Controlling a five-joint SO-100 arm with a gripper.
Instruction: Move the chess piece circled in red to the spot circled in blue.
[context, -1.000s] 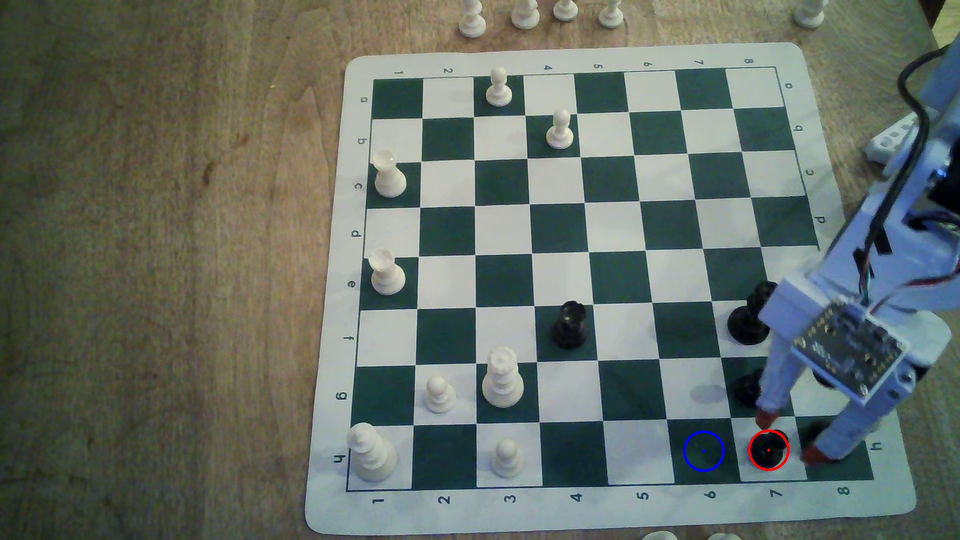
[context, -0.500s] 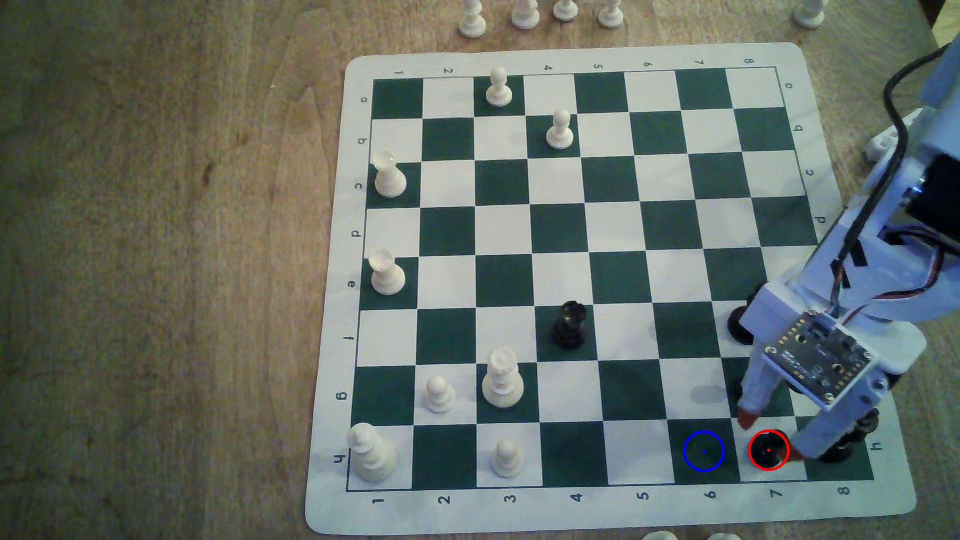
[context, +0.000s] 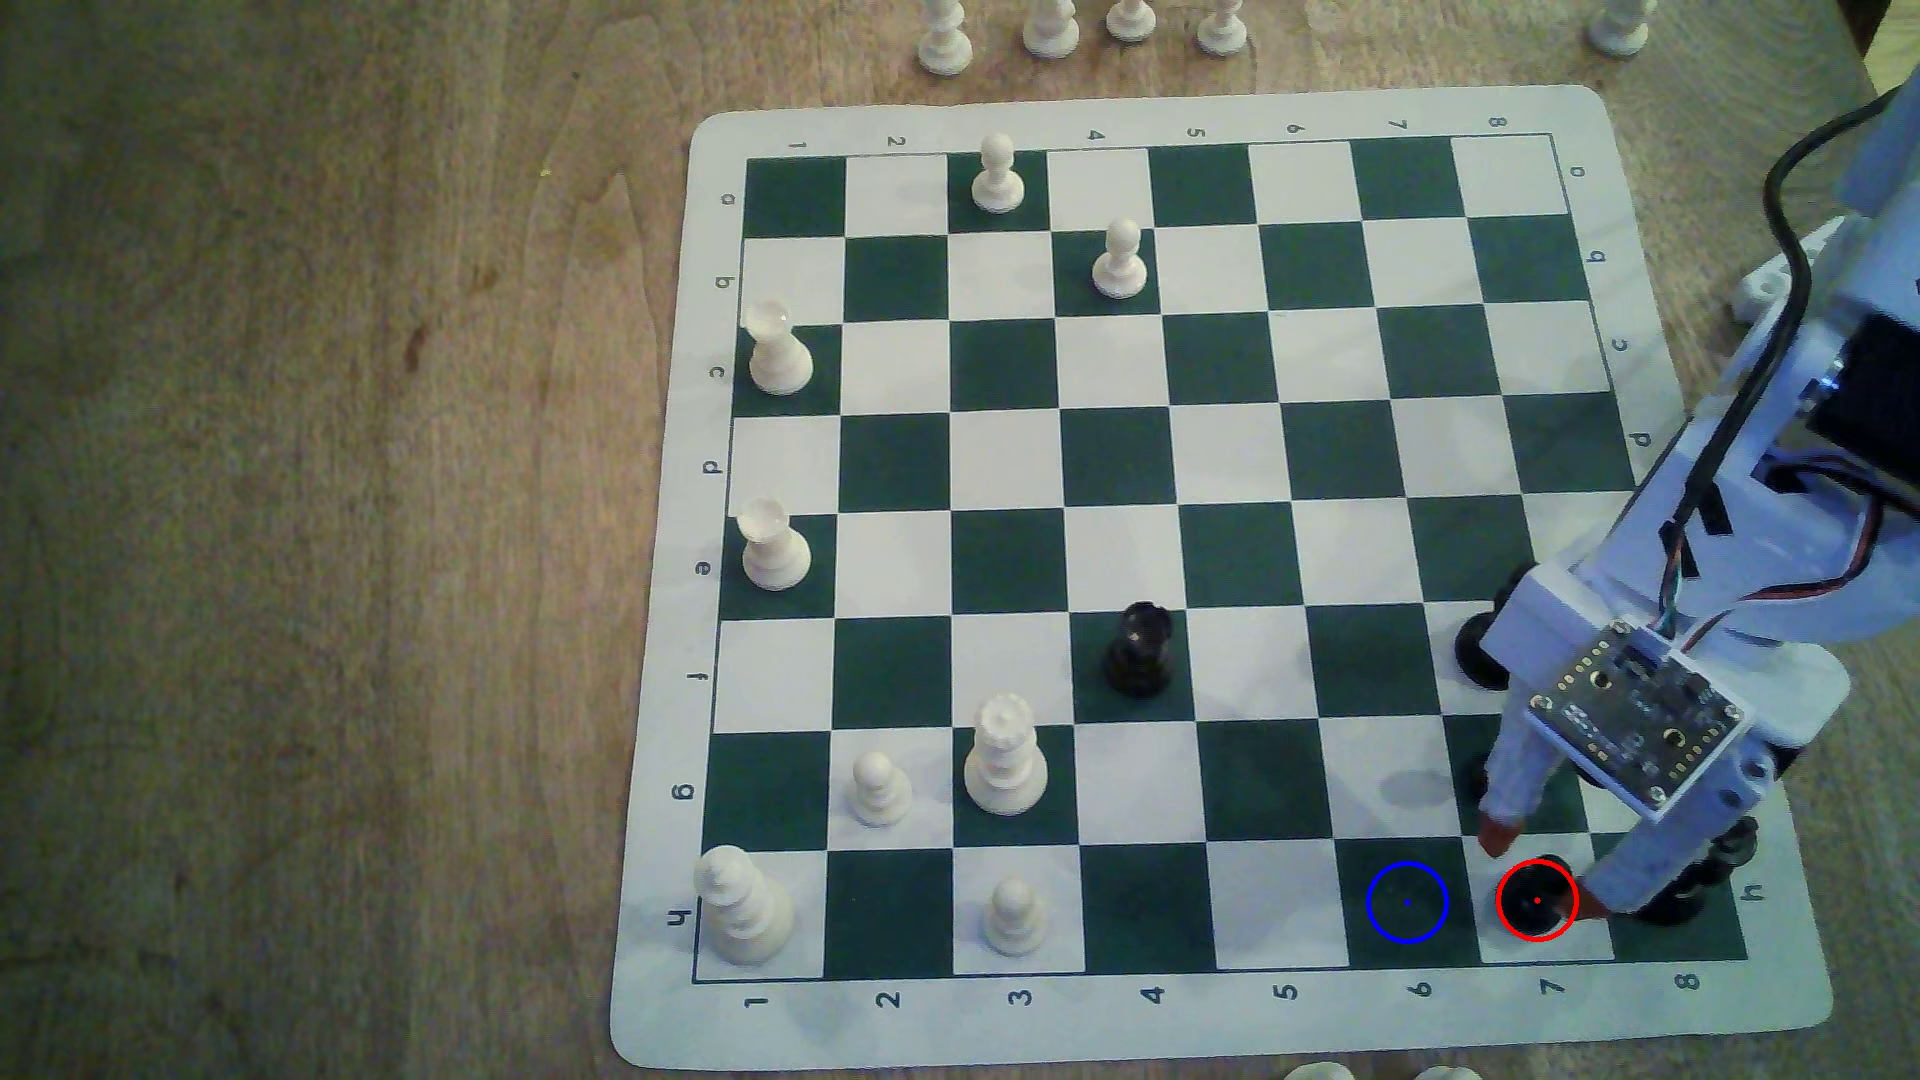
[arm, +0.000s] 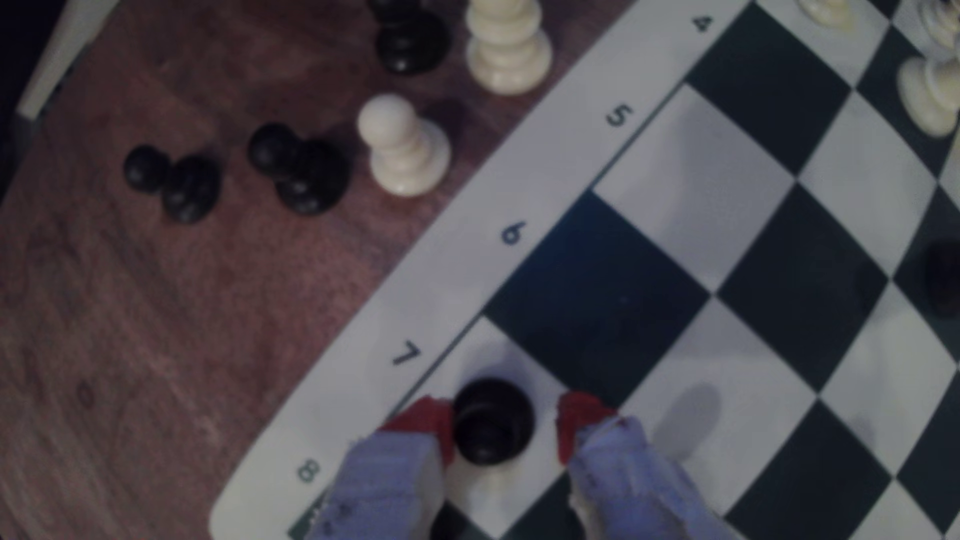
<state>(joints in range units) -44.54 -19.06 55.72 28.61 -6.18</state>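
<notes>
One black pawn (context: 1536, 899) by "7", hand (arm: 506, 423) astride

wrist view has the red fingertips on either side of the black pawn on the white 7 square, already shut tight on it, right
Not quite. In the wrist view the gripper is open: one red fingertip is at the black pawn, while the other stands apart from it with white square showing between. The rest holds: fingertips either side, pawn on the white 7 square.
</notes>
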